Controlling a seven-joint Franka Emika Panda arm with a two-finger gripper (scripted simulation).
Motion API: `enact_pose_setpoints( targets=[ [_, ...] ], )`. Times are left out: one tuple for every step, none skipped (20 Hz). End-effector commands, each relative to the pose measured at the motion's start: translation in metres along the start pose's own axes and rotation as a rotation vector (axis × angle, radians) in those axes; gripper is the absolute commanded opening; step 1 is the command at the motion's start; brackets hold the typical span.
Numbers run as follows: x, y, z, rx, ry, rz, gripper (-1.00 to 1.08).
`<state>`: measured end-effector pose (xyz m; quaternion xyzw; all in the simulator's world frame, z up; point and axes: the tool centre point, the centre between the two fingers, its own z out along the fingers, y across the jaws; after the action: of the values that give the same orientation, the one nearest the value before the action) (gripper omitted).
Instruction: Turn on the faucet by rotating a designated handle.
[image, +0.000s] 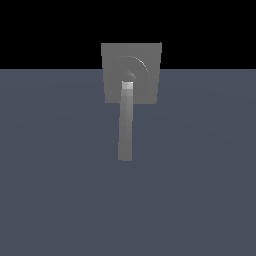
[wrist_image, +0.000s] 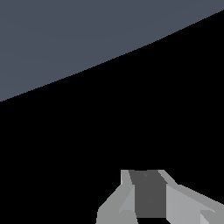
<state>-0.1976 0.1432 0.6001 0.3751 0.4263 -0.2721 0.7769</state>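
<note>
Reaching for the handle (image: 125, 127), I should push near its free end, far from the faucet (image: 131, 73); my gripper (wrist_image: 151, 205) state I cannot tell.

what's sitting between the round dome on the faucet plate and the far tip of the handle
Only the handle itself spans that stretch, running from the dome; the exterior view shows nothing else there.

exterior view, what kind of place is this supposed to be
Likely a bare simulated test scene, not a real kitchen or bathroom. A flat blue-grey floor meets a black void, and the only fixture is a plain grey faucet with a long handle. No sink, walls or furniture show.
</note>
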Motion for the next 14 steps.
enact_pose_setpoints(
  targets=[
    [0.01, 0.015, -0.016, -0.076, -0.076, -0.131, -1.0],
    [0.015, 0.02, -0.023, -0.104, -0.106, -0.186, -1.0],
    [0.021, 0.025, -0.029, -0.131, -0.137, -0.241, -1.0],
    [0.027, 0.03, -0.036, -0.158, -0.167, -0.297, -1.0],
    [0.034, 0.035, -0.042, -0.183, -0.198, -0.353, -1.0],
    [0.041, 0.04, -0.048, -0.208, -0.229, -0.411, -1.0],
    [0.049, 0.044, -0.055, -0.232, -0.26, -0.469, -1.0],
    [0.058, 0.048, -0.061, -0.255, -0.291, -0.527, -1.0],
    [0.067, 0.051, -0.066, -0.277, -0.322, -0.587, -1.0],
    [0.077, 0.054, -0.072, -0.299, -0.354, -0.647, -1.0],
    [0.087, 0.057, -0.078, -0.32, -0.385, -0.708, -1.0],
    [0.098, 0.059, -0.083, -0.34, -0.416, -0.769, -1.0],
    [0.109, 0.061, -0.088, -0.36, -0.447, -0.831, -1.0],
    [0.121, 0.063, -0.093, -0.378, -0.479, -0.893, -1.0]
  ],
)
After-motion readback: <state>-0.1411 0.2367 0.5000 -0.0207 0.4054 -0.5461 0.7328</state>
